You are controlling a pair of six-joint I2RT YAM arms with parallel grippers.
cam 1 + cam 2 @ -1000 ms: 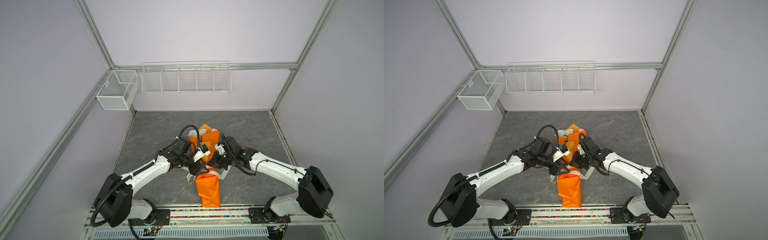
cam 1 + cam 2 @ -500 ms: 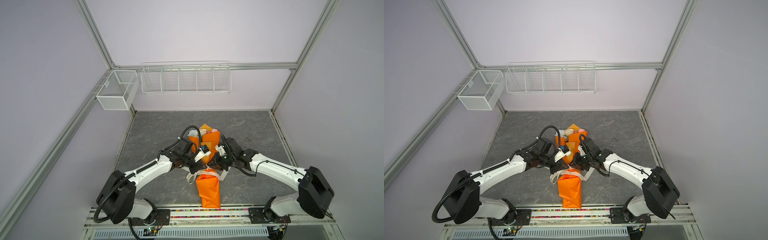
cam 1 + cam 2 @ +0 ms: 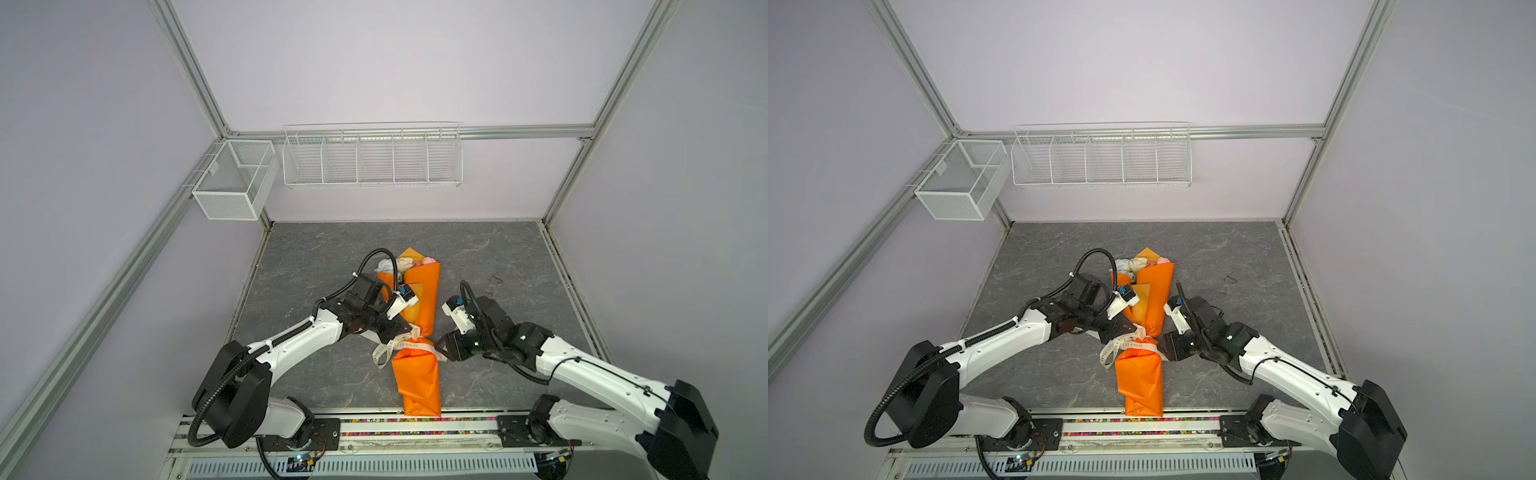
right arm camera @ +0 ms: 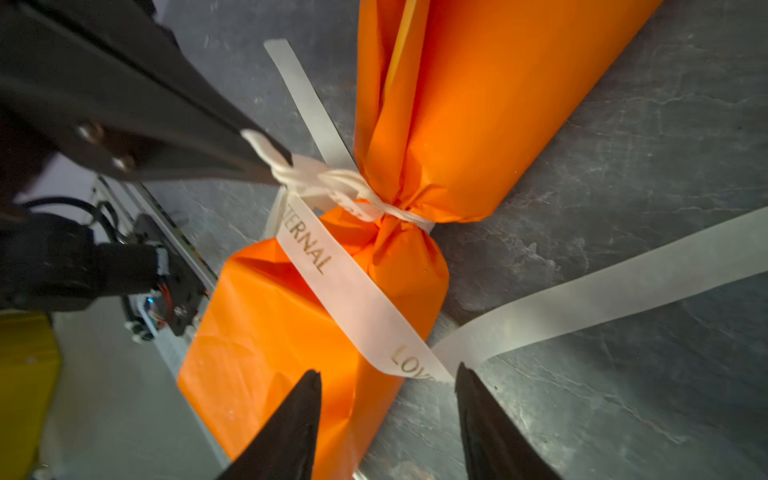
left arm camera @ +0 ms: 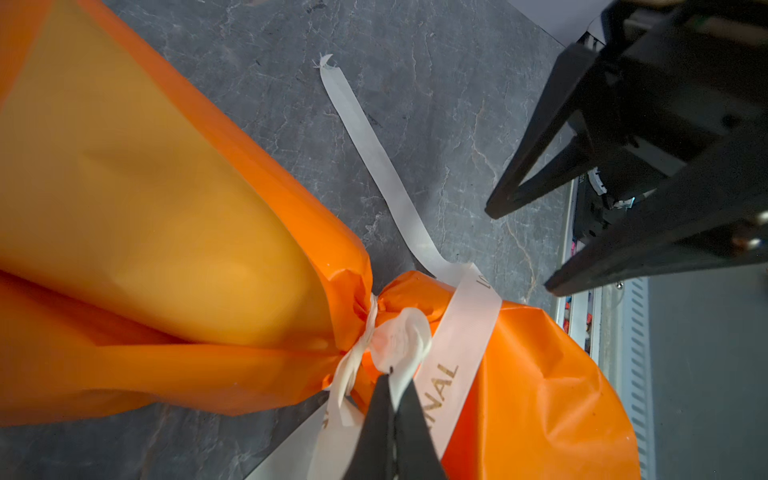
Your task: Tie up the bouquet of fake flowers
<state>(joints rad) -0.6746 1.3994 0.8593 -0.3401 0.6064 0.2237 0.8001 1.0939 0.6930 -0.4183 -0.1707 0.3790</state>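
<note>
Tying is looking nearly done: ribbon (image 4: 353,299) is sitting knotted round the bouquet of fake flowers (image 3: 419,376); prob. only snugging left. It is lying on table (image 3: 332,257), btwn both arms; left gripper (image 5: 390,384) is pinching the ribbon at the knot, right gripper (image 4: 388,374) is hanging released, jaws apart, just beside the wrap

The bouquet of fake flowers (image 3: 426,303) is wrapped in smooth orange paper with a soft sheen, crinkled where it is cinched. The ribbon (image 4: 353,299) looks like matt cream fabric with gilt lettering. The surface (image 3: 332,257) is dark, marble-veined and matt.
</note>
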